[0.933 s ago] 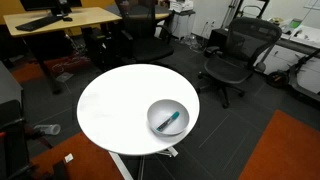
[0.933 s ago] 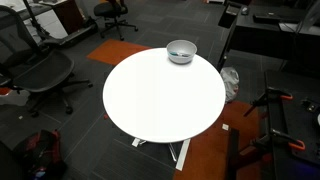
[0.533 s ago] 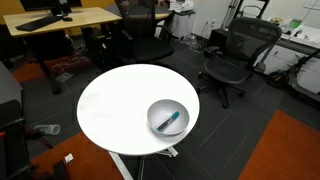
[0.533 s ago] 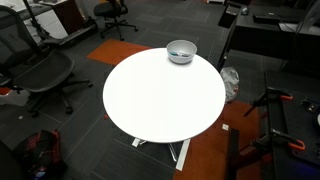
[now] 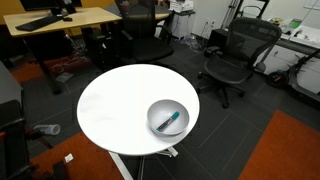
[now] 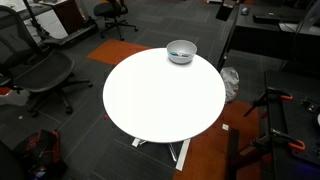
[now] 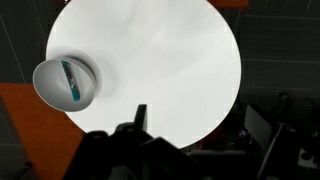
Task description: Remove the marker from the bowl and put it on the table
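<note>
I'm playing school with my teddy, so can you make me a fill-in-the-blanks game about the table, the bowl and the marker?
1. The marker lies inside the ____.
2. The bowl sits near the ____ of the table, not in its middle.
3. The table's top is white and ____ in shape.
Missing words: bowl, edge, round.

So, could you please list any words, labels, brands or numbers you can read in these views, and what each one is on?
No text can be read in any view.
The marker: any print on its barrel is too small to make out.
The bowl and the table: no markings show.
Things on the wood desk: too small and blurred to read.
</note>
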